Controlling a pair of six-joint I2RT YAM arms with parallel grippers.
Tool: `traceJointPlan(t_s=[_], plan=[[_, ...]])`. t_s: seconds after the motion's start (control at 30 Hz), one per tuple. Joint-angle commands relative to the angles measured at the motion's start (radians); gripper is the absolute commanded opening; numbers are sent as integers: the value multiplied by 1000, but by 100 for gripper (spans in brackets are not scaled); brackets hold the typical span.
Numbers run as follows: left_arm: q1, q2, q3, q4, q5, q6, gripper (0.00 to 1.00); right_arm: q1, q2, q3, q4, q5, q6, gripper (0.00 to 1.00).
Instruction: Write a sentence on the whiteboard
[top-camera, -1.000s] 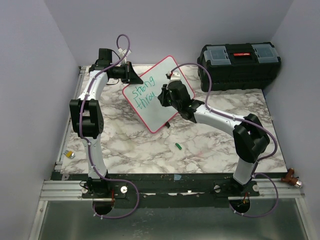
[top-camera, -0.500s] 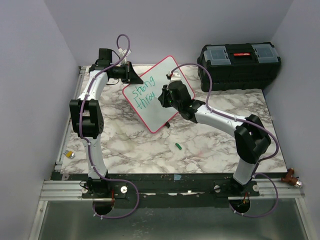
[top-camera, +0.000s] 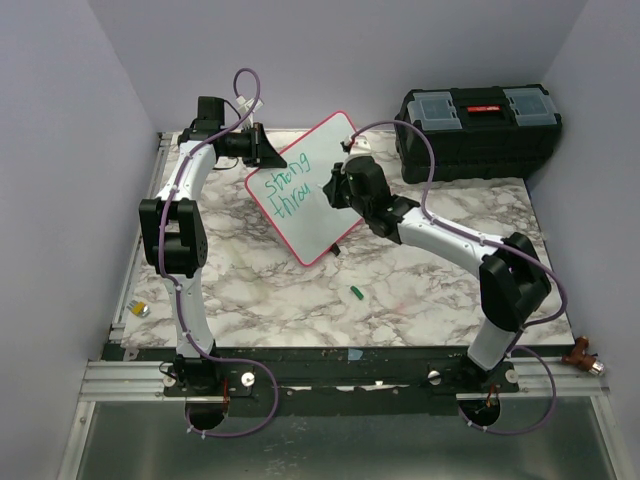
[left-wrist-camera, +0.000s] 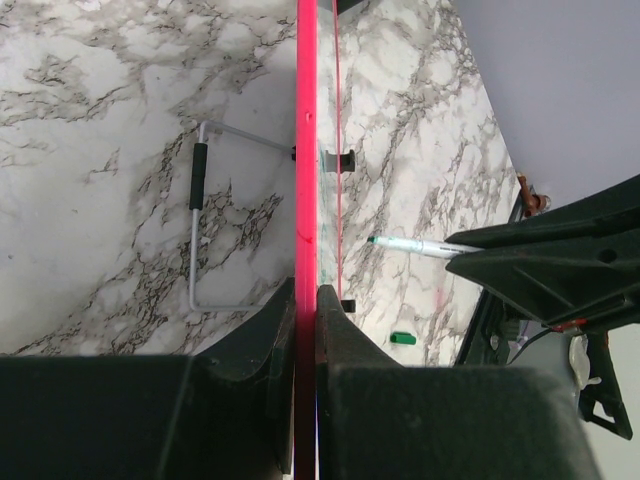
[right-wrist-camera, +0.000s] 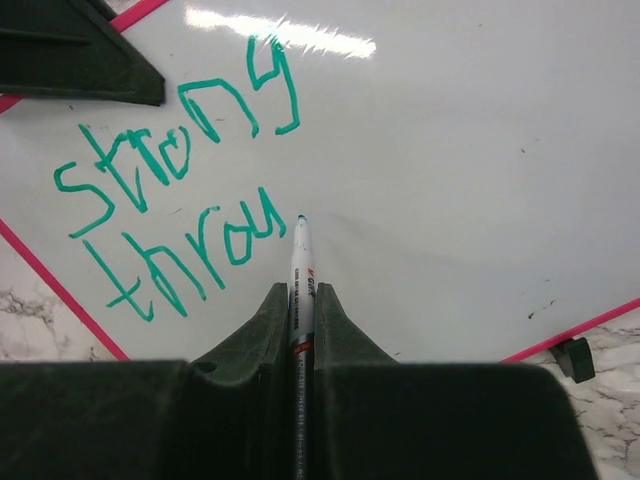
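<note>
The whiteboard (top-camera: 322, 228) with its pink-red frame stands tilted on the marble table. My left gripper (top-camera: 268, 155) is shut on the whiteboard's upper left edge, and the frame (left-wrist-camera: 306, 120) runs between its jaws (left-wrist-camera: 306, 290). The sentence (right-wrist-camera: 180, 190) in green reads "strong" over "throu". My right gripper (right-wrist-camera: 301, 292) is shut on a white marker (right-wrist-camera: 301, 265). The marker's green tip sits at the whiteboard (right-wrist-camera: 450, 180) just right of the "u"; contact is unclear. In the top view the right gripper (top-camera: 335, 188) hovers over the board's middle.
A black toolbox (top-camera: 478, 120) stands at the back right. A green marker cap (top-camera: 355, 293) lies on the table in front of the board. The board's wire stand (left-wrist-camera: 198, 220) rests behind it. A small round object (top-camera: 141, 309) sits at the left table edge.
My right gripper has shifted right and slightly toward the far side across the board with the marker. The left arm and the board have not moved.
</note>
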Motion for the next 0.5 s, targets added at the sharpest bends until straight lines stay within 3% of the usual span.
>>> traceJointPlan(t_s=[0.0,0.47], plan=[[-24,-21,-6,5,-4,63,0,-20,-16,-7,-5,6,-11,1],[-24,-19,-3,7,1,60,0,-38,27,39,-6,-66,-18,1]])
